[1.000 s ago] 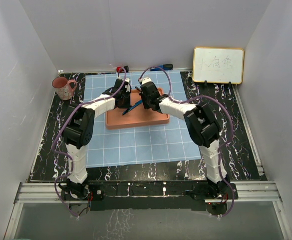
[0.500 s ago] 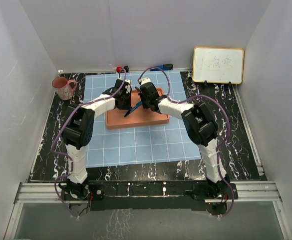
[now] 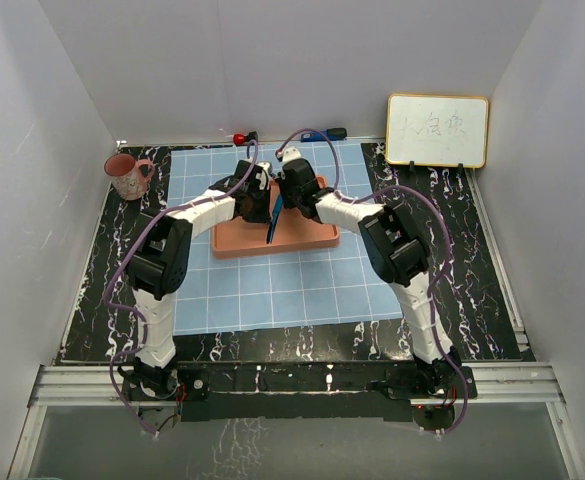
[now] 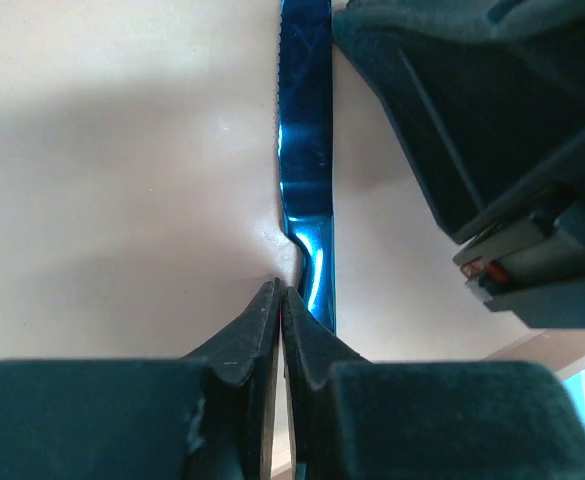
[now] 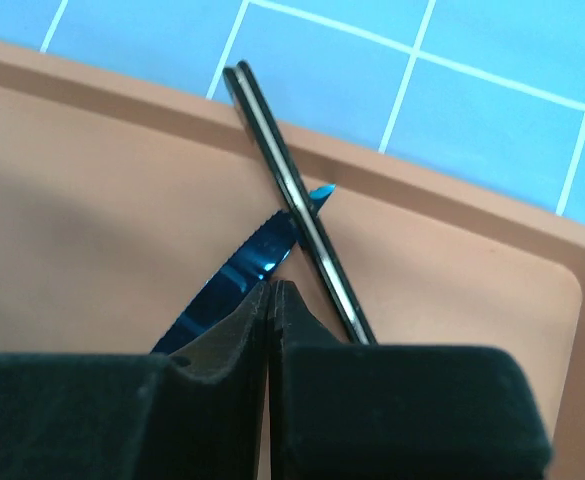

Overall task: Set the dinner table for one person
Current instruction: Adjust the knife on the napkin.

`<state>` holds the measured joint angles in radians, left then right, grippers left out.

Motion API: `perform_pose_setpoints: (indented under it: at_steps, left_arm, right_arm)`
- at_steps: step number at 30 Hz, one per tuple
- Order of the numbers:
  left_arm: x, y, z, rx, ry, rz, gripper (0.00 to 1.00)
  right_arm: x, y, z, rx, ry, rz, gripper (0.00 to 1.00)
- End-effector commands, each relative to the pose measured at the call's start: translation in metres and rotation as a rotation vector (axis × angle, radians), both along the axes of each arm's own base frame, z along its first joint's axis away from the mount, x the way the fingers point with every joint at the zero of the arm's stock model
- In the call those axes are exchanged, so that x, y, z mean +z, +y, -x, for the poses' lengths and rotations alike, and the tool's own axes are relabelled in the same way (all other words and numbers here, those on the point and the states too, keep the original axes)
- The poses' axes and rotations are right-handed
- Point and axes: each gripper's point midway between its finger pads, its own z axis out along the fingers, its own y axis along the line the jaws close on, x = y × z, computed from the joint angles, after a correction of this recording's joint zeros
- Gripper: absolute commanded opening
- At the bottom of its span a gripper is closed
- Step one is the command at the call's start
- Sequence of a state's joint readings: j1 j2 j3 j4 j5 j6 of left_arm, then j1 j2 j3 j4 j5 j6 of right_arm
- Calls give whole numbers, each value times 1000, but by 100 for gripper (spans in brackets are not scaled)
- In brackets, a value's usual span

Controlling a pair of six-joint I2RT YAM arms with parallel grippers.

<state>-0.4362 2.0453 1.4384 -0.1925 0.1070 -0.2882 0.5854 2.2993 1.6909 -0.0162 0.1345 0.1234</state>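
A shiny blue knife [image 3: 272,222] with a serrated blade lies on the orange tray [image 3: 234,242], pointing toward its near rim. Both grippers hover low over the tray on either side of it. My left gripper [image 4: 281,290] is shut, and the knife [image 4: 305,150] runs forward just right of its tips, not between them. My right gripper [image 5: 273,285] is shut too, with the blade [image 5: 227,290] passing left of its tips. A thin dark bar with a silvery stripe [image 5: 282,170] crosses the blade toward the tray rim [image 5: 442,210]. The dinner table [image 3: 112,260] is black with white veins.
The tray rests on a light-blue gridded cloth [image 3: 272,290]. A pink mug [image 3: 127,176] stands at the back left. At the back right a whiteboard [image 3: 438,130] leans on the wall. A red object [image 3: 239,138] and a blue and black one [image 3: 324,133] lie along the back edge.
The blue knife has swung from a slant across the tray to pointing almost straight at the near rim. Both grippers have drawn closer together over it.
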Motion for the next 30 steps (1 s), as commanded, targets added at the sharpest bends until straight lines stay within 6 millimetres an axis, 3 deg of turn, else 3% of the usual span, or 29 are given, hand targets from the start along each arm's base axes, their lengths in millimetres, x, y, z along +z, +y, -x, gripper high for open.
perform_pose_setpoints:
  at_steps: [1,12,15,19,21,25,30]
  left_arm:
    - [-18,-15,34,-64,126,18,4]
    - [-19,-27,34,-75,129,57,5]
    - [-19,-27,34,-78,126,48,5]
    - [-18,-13,31,-53,105,-25,8]
    - [-15,-8,29,-39,91,-50,16]
    - [-10,-3,26,-10,78,-70,36]
    - [-1,9,17,43,43,-128,47]
  right_arm:
    - [-14,22,-2,103,22,-48,0]
    - [-19,63,9,295,56,-178,0]
    - [-20,64,12,302,69,-190,0]
    - [-17,57,15,282,63,-170,0]
    - [-11,51,12,254,54,-153,1]
    - [4,43,6,191,54,-129,18]
    - [48,33,1,108,70,-108,27]
